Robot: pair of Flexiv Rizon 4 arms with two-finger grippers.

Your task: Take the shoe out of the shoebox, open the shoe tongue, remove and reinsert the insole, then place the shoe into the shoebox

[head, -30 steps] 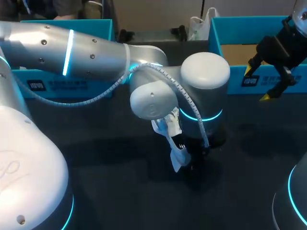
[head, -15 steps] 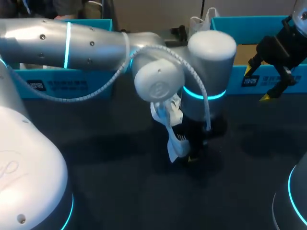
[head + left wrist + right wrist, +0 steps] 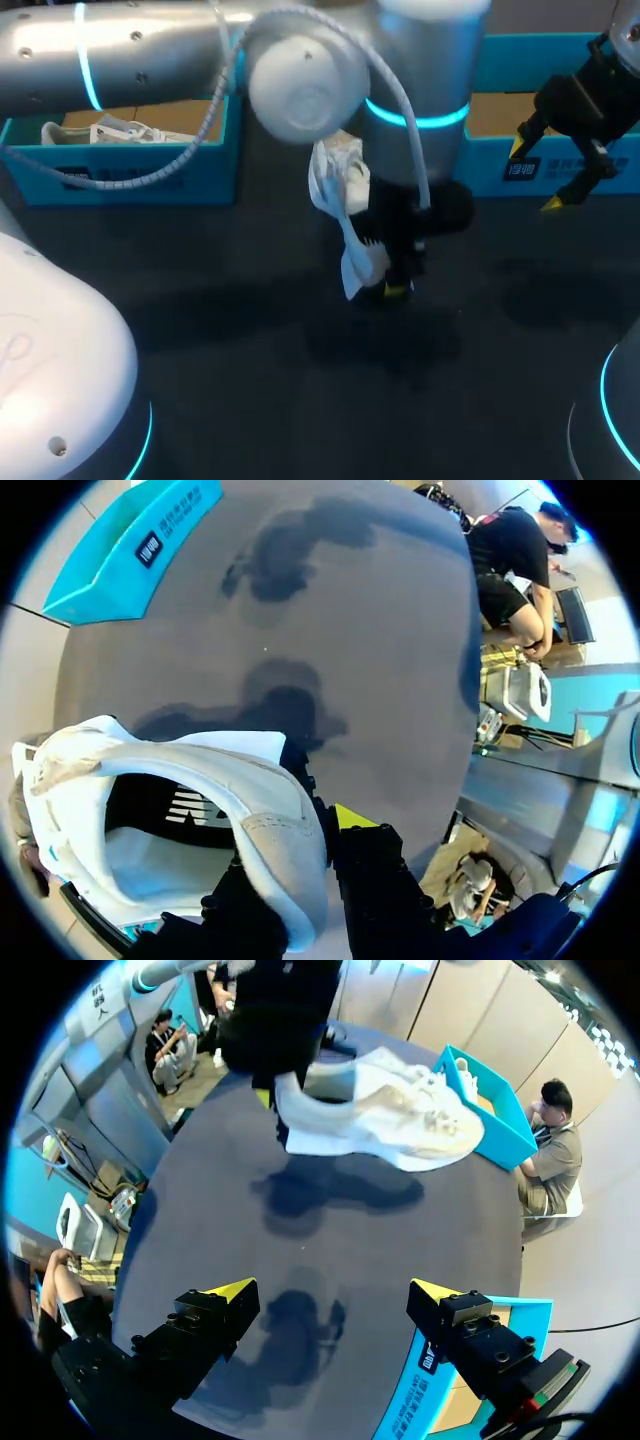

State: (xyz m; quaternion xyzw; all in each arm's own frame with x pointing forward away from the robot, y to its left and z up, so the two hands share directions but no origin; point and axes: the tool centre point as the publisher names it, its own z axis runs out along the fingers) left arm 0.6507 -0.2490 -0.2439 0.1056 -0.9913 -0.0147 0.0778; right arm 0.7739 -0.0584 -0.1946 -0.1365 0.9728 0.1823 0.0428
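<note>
White lace-up shoe (image 3: 375,1110), collar pinched in the left claw (image 3: 305,845).

Our two arms, silver-grey with black grippers.
Our left arm (image 3: 150,60) has round, smooth silver-grey links with small screws, bands of cyan light and a white ribbed cable (image 3: 405,105) along it; its pale base (image 3: 50,350) carries a cyan ring. Our left gripper (image 3: 300,850) and right gripper (image 3: 332,1290) are black and angular, with bright yellow tips.
</note>
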